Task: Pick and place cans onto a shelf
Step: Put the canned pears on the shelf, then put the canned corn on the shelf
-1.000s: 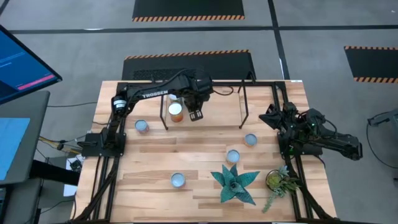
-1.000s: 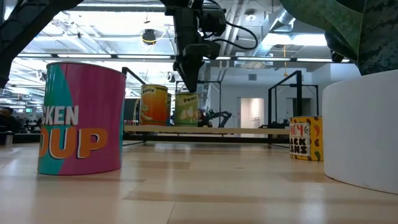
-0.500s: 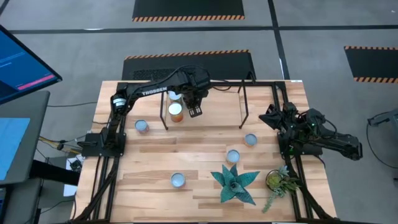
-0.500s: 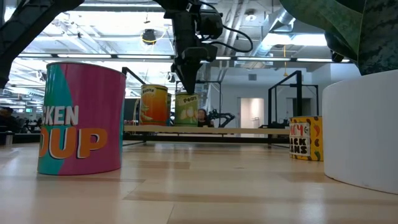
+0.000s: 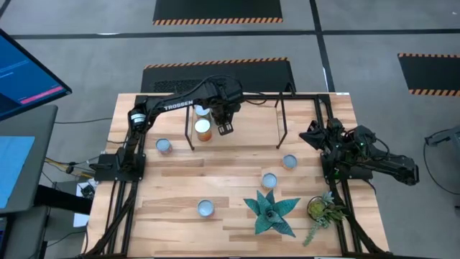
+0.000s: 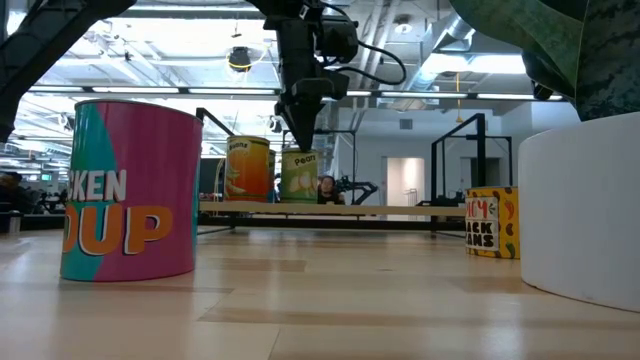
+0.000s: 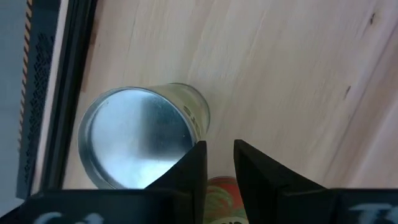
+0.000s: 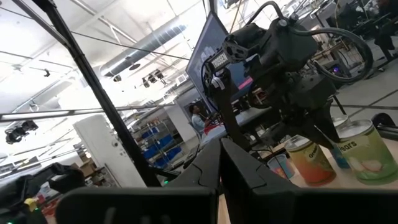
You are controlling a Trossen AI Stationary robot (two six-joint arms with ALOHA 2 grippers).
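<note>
Two cans stand upright on the shelf near its left end: an orange one and a green one, both also in the low view. My left gripper hangs slightly open and empty above the shelf, just right of the orange can. In the left wrist view the green can's silver top lies beyond my fingertips. Several more cans stand on the table. My right gripper is shut and empty, folded back at the table's right edge.
Two potted plants stand near the front right; the white pot fills the low view's right side. A black frame borders the table's far and right sides. A monitor stands off the table at the left.
My left gripper has moved a little toward the table's far edge above the shelf, staying over the spot beside the orange can. The cans have stayed where they were.
</note>
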